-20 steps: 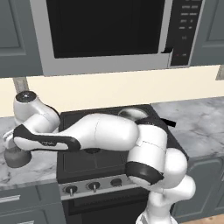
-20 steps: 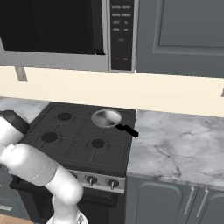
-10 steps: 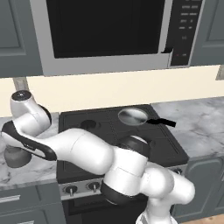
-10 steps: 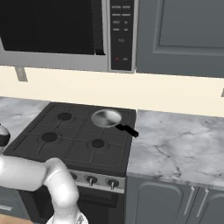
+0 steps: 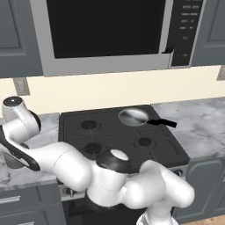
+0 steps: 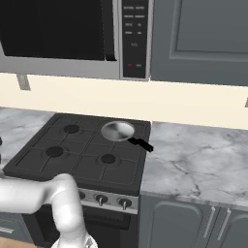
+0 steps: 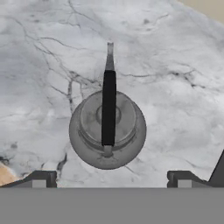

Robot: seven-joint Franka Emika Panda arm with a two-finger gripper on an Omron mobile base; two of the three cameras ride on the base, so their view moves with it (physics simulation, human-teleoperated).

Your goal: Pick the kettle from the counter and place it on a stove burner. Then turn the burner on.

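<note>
Above the counter (image 7: 175, 78), the gripper (image 7: 111, 179) hangs spread wide, holding and touching nothing. The kettle (image 7: 107, 129) stands upright on the marble directly below, between the two fingertips (image 7: 41, 179). No writing can be read on it.

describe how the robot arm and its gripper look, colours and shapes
The arm is built of glossy white, rounded, bulbous segments joined by dark grey to black joints, with a grey cap on one elbow. No cables show. The gripper ends in two small dark, blocky fingertips.
</note>
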